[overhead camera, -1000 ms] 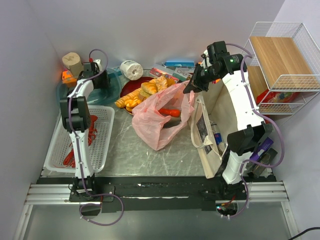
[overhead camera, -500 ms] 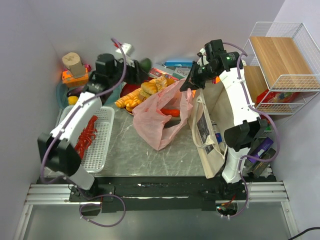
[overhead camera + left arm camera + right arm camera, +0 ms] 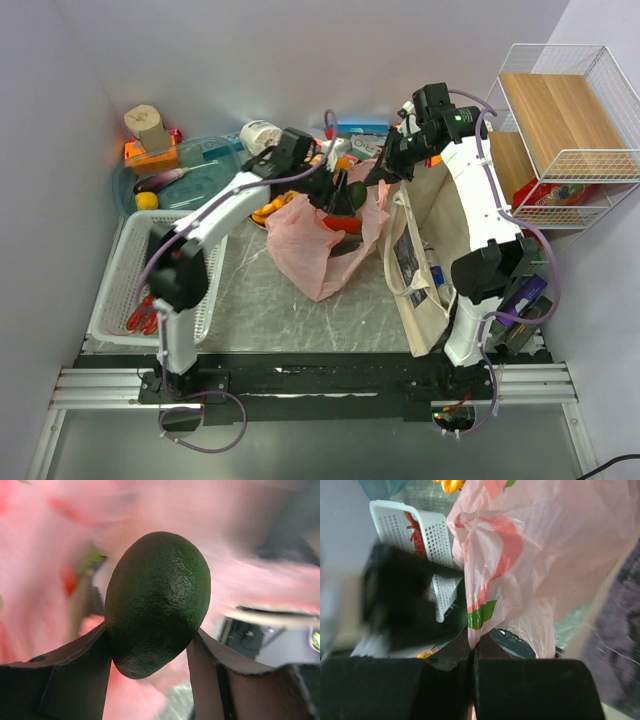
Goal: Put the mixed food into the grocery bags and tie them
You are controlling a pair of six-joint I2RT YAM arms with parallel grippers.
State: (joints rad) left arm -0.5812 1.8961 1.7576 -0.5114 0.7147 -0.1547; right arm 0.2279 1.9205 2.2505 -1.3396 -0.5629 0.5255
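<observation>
My left gripper [image 3: 345,196] is shut on a dark green, pebbly oval toy fruit [image 3: 157,602] and holds it over the open mouth of the pink plastic bag [image 3: 312,250]. The fruit shows between the fingers in the top view [image 3: 353,191]. My right gripper [image 3: 386,168] is shut on the pink bag's rim [image 3: 485,587] and holds it up. A red pepper [image 3: 347,225] lies inside the bag. The beige canvas tote [image 3: 436,235] stands open to the right. A yellow lemon [image 3: 147,200] and a purple eggplant [image 3: 160,181] lie at the back left.
A white basket [image 3: 212,262] with a red lobster [image 3: 140,315] sits at the left. Golden breads [image 3: 272,207] lie on a red plate behind the bag. A teal tray [image 3: 205,170], a paper roll [image 3: 260,137] and a wire shelf [image 3: 560,150] ring the back and right.
My left arm has swung from the back left corner to the right, carrying the green fruit over the pink bag. My right gripper has kept its hold on the bag's rim.
</observation>
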